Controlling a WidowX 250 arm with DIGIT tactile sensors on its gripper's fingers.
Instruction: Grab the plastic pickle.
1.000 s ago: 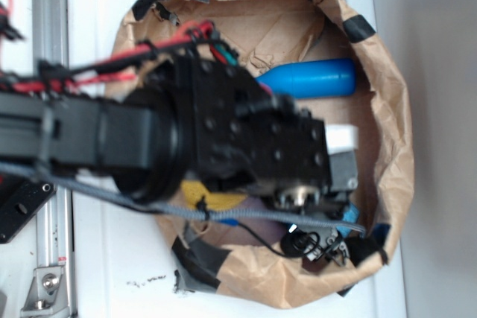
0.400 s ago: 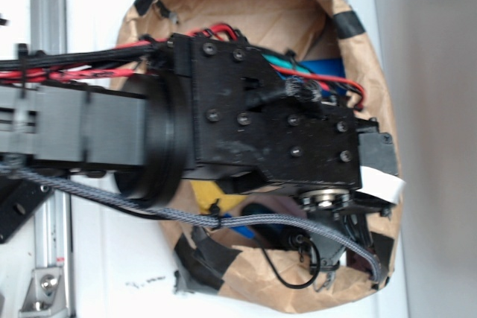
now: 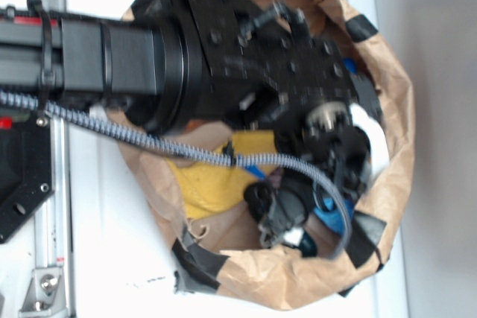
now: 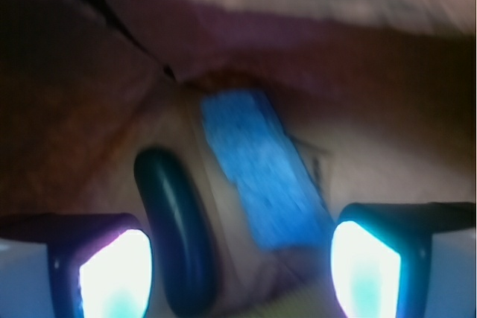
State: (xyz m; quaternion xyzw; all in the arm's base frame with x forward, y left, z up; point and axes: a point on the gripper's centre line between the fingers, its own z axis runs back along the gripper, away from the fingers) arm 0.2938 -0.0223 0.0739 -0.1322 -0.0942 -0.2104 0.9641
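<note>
In the wrist view the plastic pickle (image 4: 175,229) lies dark green and glossy on the brown paper, just inside my left fingertip (image 4: 112,273). My gripper (image 4: 238,273) is open and holds nothing, with the pickle between the jaws toward the left side. The right fingertip (image 4: 369,269) stands apart from it. In the exterior view the gripper (image 3: 287,217) hangs low inside the paper bowl (image 3: 387,176), and the arm hides all but one end of the pickle.
A light blue sponge (image 4: 257,173) lies slanted between the jaws, right of the pickle, and shows as a blue patch in the exterior view (image 3: 328,217). A yellow object (image 3: 212,180) lies in the bowl. The crumpled paper walls stand close around.
The arm has shifted toward the top of the exterior view and the gripper has turned. The blue bottle, seen earlier, is now hidden behind the arm.
</note>
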